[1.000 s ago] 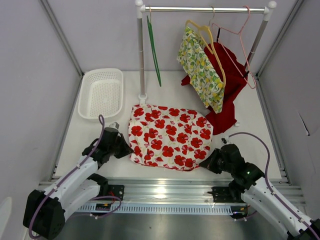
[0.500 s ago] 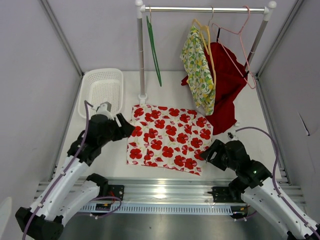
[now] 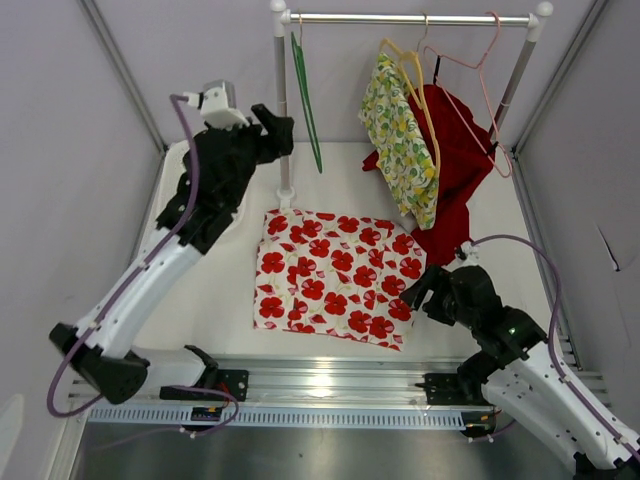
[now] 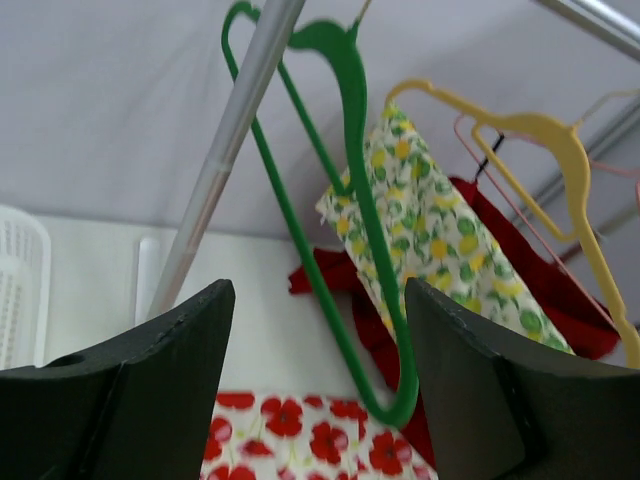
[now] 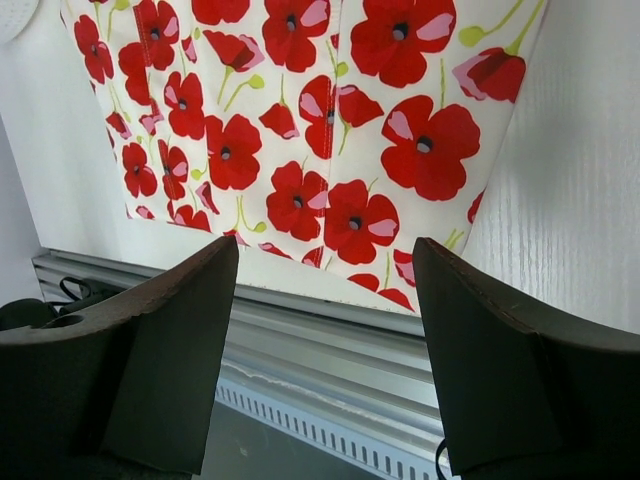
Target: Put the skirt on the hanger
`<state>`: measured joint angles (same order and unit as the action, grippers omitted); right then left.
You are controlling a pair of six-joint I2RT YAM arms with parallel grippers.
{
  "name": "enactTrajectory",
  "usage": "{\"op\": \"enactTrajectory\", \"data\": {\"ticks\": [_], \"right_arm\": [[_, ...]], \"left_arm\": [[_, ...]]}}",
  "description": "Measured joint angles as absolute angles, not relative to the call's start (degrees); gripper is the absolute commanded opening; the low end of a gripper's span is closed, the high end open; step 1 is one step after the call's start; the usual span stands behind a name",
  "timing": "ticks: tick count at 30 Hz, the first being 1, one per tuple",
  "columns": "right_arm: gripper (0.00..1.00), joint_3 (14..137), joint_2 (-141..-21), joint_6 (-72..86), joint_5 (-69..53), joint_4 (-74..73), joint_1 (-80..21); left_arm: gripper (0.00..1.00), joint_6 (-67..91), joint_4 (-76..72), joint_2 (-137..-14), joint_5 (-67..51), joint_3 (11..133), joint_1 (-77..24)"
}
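Note:
The skirt (image 3: 335, 278), white with red poppies, lies flat on the table below the clothes rack. A bare green hanger (image 3: 306, 100) hangs at the left end of the rail. My left gripper (image 3: 275, 125) is raised beside the rack post, open and holding nothing. In the left wrist view the green hanger (image 4: 350, 200) hangs just ahead between the fingers of the left gripper (image 4: 320, 380), with the skirt (image 4: 300, 440) far below. My right gripper (image 3: 420, 290) hovers open at the skirt's near right corner. The right wrist view shows the skirt (image 5: 300, 120) beyond the empty right gripper (image 5: 325, 350).
A yellow-floral garment (image 3: 405, 140) on a yellow hanger and a red garment (image 3: 455, 160) hang at the rail's right half, beside a pink hanger (image 3: 480, 70). The rack post (image 3: 282, 110) stands by the left gripper. A white basket (image 4: 18, 290) sits at the left. A metal rail (image 3: 330, 375) lines the near edge.
Both grippers have opened and let go of the skirt, which now lies flatter. The left arm has risen from the skirt's left edge up to the green hanger. The right gripper backed off slightly.

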<state>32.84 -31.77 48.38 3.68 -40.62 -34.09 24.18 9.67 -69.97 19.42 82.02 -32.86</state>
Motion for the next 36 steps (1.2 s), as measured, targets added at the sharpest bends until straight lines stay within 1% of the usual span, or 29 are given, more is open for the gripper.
{"op": "enactTrajectory", "data": {"ticks": [2, 6, 11, 16, 19, 23, 28, 30, 36], "right_arm": [[0.76, 33.58, -32.49, 47.66, 3.68, -40.32, -34.06], [0.76, 35.22, -33.74, 46.46, 3.66, -39.03, -34.06], [0.76, 36.49, -34.96, 44.93, 3.64, -37.93, -33.91], [0.75, 36.91, -35.46, 43.62, 3.44, -37.45, -33.32], [0.75, 36.91, -35.55, 43.18, 2.94, -37.39, -32.77], [0.75, 36.91, -35.57, 42.35, 2.02, -37.32, -31.64], [0.75, 36.91, -35.4, 41.47, 0.62, -37.19, -29.98], [0.75, 36.91, -35.16, 41.25, 0.05, -37.19, -29.52], [0.73, 36.91, -34.41, 40.25, -1.54, -37.21, -28.05]], "left_arm": [[0.74, 22.35, 6.35, -75.37, 21.96, 86.15, -33.47], [0.73, 19.14, 0.73, -82.41, 24.91, 89.01, -34.87], [0.71, 16.27, -0.62, -90.08, 27.31, 96.2, -35.81], [0.7, 13.96, -1.96, -94.3, 30.22, 101.69, -36.99], [0.67, 13.3, -1.28, -97.69, 31.9, 106.5, -37.54], [0.61, 12.95, 2.46, -103.66, 35.22, 115.2, -37.85], [0.57, 12.97, 9.1, -111.22, 39.86, 125.64, -38.06], [0.54, 12.97, 11.05, -112.97, 41.08, 127.55, -38.13], [0.36, 11.97, 14.0, -114.28, 44.16, 128.07, -38.26]]}}
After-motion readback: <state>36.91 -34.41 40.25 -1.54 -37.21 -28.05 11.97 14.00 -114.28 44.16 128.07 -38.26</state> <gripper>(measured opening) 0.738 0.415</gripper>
